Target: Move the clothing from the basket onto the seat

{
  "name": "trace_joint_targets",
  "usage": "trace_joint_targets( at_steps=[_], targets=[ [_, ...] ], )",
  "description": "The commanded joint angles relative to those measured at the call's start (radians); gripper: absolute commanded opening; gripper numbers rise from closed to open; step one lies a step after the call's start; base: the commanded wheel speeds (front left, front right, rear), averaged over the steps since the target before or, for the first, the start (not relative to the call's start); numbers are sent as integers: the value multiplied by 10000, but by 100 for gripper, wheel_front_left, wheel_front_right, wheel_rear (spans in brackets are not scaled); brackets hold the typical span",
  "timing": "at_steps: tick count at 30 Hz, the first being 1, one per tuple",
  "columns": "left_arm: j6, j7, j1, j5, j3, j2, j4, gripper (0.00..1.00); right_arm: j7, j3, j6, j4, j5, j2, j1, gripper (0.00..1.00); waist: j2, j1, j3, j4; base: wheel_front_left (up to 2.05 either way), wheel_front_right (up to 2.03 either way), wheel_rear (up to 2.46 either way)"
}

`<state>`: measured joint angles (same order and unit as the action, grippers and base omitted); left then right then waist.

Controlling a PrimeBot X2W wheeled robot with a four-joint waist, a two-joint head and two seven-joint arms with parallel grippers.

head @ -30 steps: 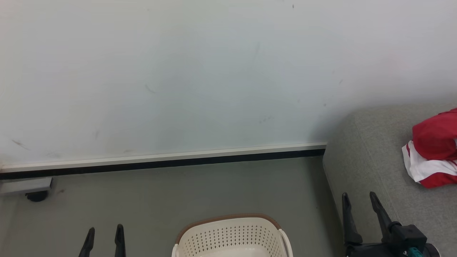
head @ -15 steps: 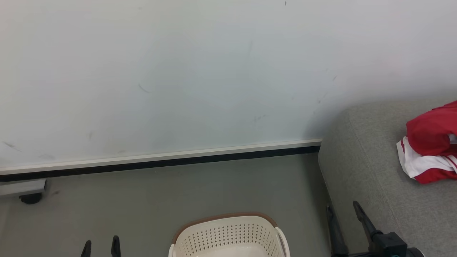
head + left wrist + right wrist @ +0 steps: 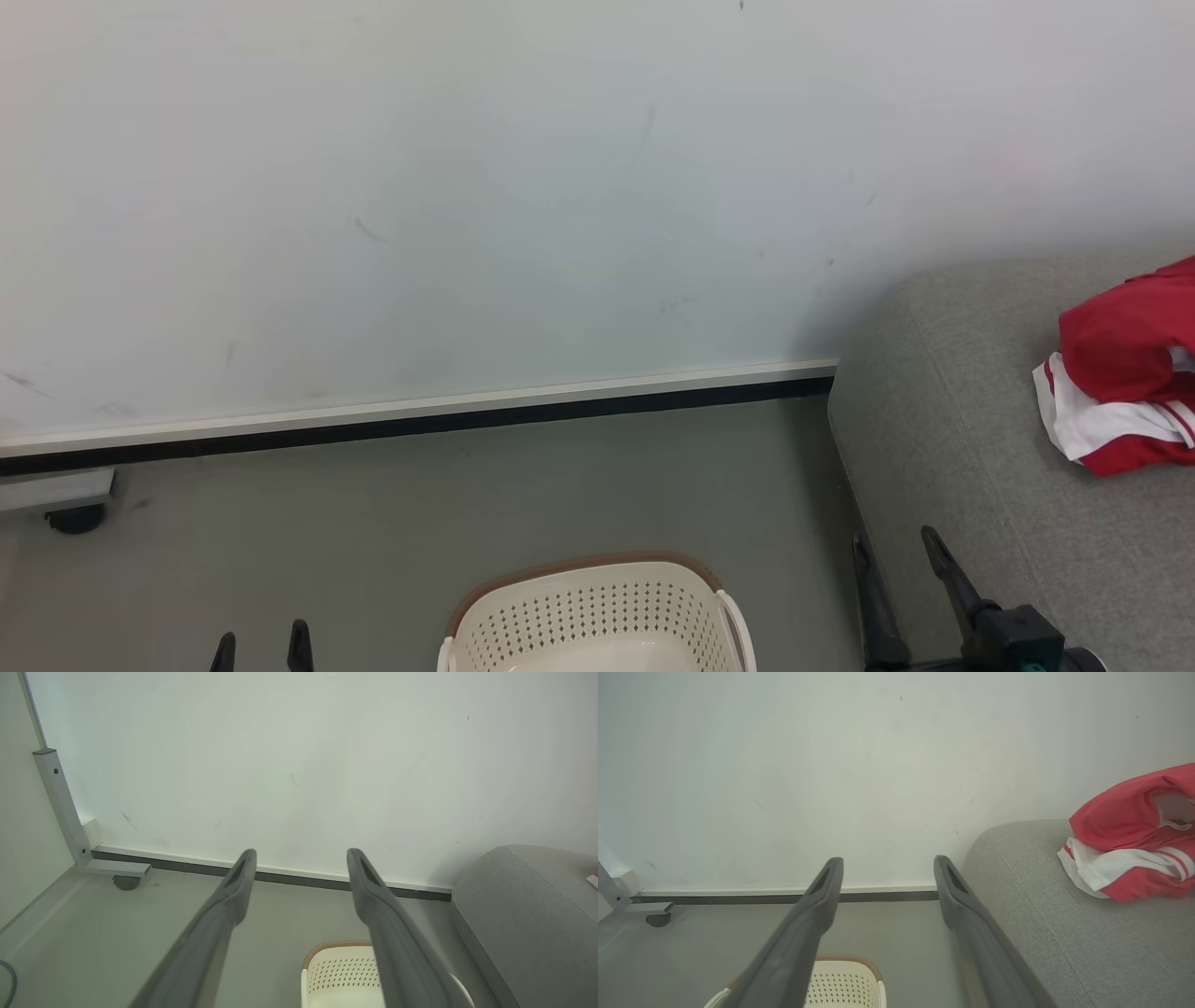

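Clothing (image 3: pixel 1116 373) sits on the seat (image 3: pixel 934 420) at the right edge; basket (image 3: pixel 588 616) bottom center, probably empty; left gripper (image 3: pixel 261 635) and right gripper (image 3: pixel 892 537) gape wide, with open floor (image 3: pixel 467 495) above them.

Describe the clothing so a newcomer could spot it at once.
Find the white wall; the grey seat stands against it on the right. On that seat lies the clothing, a crumpled heap. It alone is bright red with white panels, unlike the cream basket on the floor.
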<state>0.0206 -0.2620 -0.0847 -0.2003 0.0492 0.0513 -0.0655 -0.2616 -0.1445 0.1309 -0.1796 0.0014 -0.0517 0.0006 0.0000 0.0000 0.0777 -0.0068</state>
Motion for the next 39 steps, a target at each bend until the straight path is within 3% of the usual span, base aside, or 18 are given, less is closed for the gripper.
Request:
trace_joint_targets(
  at_steps=[1,24,25,30,39],
  targets=[
    [76,-44,-98,-49,-33,-5,24,100,-43,1,-3,-44,114,23,-78,100,0,0,-12,-21,0,0,0],
    [441,-45,-228,-12,-232,-6,194,100,-42,-31,-3,-131,174,24,-139,100,0,0,-87,26,0,0,0],
    [435,4,-44,-46,-258,-6,169,0,-2,-7,0,-131,175,2,-96,0,0,0,-88,27,0,0,0],
    [405,132,-120,-214,-250,-38,-280,0,76,-9,0,-448,354,-7,197,0,0,0,-94,27,0,0,0],
    [165,670,117,-1942,-105,-32,-440,0,338,155,0,-296,2443,-120,186,0,0,0,-145,30,0,0,0]
  ],
)
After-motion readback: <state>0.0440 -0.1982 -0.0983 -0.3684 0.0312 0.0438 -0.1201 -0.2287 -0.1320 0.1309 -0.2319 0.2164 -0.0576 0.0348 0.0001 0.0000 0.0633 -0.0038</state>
